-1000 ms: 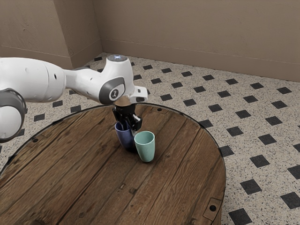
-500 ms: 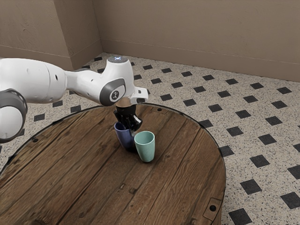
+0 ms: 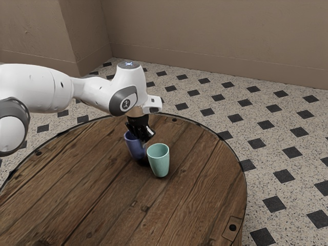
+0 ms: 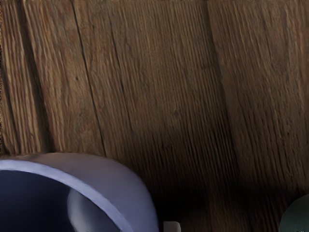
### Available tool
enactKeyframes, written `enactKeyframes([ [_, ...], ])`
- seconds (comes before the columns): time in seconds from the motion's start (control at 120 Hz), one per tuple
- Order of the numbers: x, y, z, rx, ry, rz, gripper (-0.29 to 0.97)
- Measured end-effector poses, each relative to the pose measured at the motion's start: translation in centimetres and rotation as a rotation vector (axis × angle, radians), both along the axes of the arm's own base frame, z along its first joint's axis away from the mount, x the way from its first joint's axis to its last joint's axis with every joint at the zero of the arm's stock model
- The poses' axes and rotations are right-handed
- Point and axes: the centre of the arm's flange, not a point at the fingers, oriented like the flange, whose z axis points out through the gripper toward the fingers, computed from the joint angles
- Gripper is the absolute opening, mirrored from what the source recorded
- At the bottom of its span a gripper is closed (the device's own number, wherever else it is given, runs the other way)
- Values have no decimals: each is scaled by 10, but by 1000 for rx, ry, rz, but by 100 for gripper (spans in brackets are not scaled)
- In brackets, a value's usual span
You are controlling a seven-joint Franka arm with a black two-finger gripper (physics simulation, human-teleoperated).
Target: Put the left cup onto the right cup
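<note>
Exterior view, items from its left to its right: white arm (image 3: 92, 92), entering from the left and bent down over a round wooden bench (image 3: 77, 205); black hand (image 3: 141, 132), pointing down and clenched on the rim of the blue cup (image 3: 132, 148), apparently with one finger inside the wall and one outside, on the side nearest the other cup; blue cup, upright, mouth up, near the middle of the bench, base at or barely off the wood, which of the two cannot be told; green cup (image 3: 158, 161), upright, mouth up, empty, just beside the blue cup on its right and slightly nearer the camera, the two close enough that a gap cannot be confirmed; chequered floor (image 3: 277, 133) beyond the bench edge. Wrist view: blue cup (image 4: 72, 193) directly under the hand, rim and dark interior showing; bench planks (image 4: 169, 96) past it; an edge of the green cup (image 4: 299, 217) off to one side. Step in hand, as judged: grasp made, lift at its very start; stacking not yet done. Next move calls for a straight rise until the blue base clears the green rim, a short shift to the exterior view's right, centring, then a gentle descent. Risk: clipping the close neighbour and tipping it.
</note>
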Motion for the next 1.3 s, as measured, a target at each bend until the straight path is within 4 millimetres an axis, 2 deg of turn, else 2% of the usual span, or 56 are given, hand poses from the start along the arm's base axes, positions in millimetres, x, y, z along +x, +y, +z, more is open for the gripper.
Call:
enactKeyframes([
  [0.217, -1, -1, 22, 7, -27, -3, -8],
  [0.508, -12, -7, 79, 19, -63, -8, -8],
  [0.717, -22, -12, 108, 24, -59, -5, -8],
  [0.9, -31, -34, 130, 17, -55, -26, -8],
  [1.3, -45, -82, 144, 13, -35, -56, -8],
])
